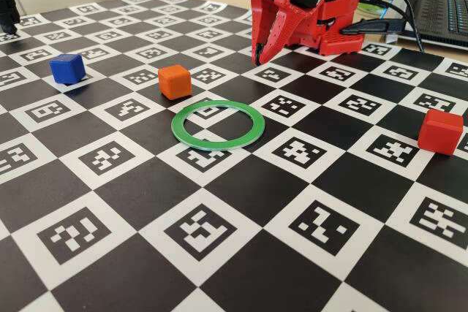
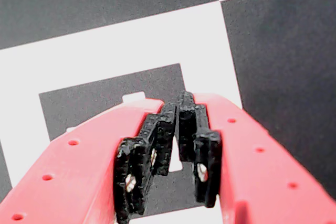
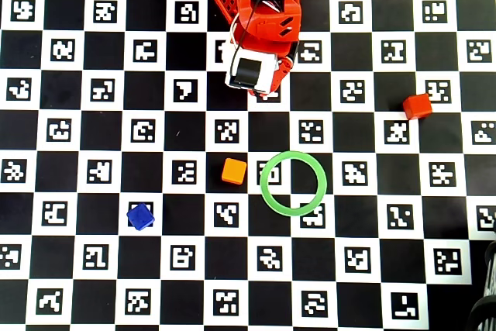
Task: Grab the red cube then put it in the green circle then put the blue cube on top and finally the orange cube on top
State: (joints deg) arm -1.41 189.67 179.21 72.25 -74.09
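Red cube [image 1: 440, 131] far from green circle [image 1: 219, 124], wrist view alone shows hand [image 2: 176, 116] closed, empty

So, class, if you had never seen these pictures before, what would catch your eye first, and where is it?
Probably the black-and-white checkered board printed with coded markers, which fills the table. Next, the red arm folded at the board's far edge, its gripper pointing down with jaws nearly shut and empty. Then the colours: a green circle near the middle, the orange cube just left of it in the overhead view, the blue cube further left, the red cube far right.
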